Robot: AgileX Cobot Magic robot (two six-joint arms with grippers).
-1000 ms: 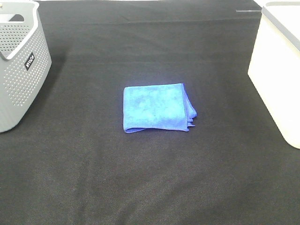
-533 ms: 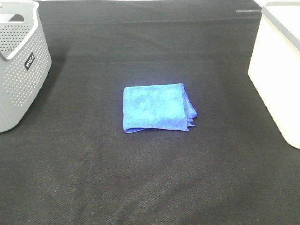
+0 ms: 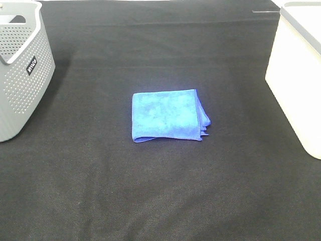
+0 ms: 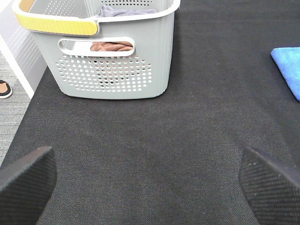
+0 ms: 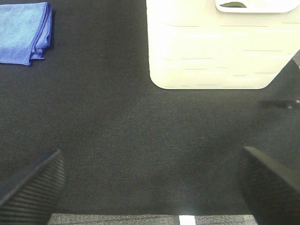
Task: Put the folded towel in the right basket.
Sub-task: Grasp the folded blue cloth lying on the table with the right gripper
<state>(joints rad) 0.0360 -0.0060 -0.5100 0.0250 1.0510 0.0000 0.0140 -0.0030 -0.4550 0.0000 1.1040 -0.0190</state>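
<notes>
Black cloth tabletop (image 3: pixel 150 201) has the folded blue towel (image 3: pixel 167 115) lying flat in the middle, well apart from the white right basket (image 3: pixel 296 80), with the left gripper (image 4: pixel 150 187) and right gripper (image 5: pixel 150 185) both gaping wide, and being soft, light and floppy it probably wants a pinch through all layers.

My workspace appears to be a staged test bench, not a home: a tabletop (image 3: pixel 160 201) draped in plain black cloth carries a grey perforated laundry basket (image 3: pixel 20 80) at one edge and a white basket (image 3: pixel 296 85) at the other. Grey office-type carpet (image 4: pixel 11 126) lies beside it, a shoe (image 4: pixel 3 89) at its margin.
</notes>
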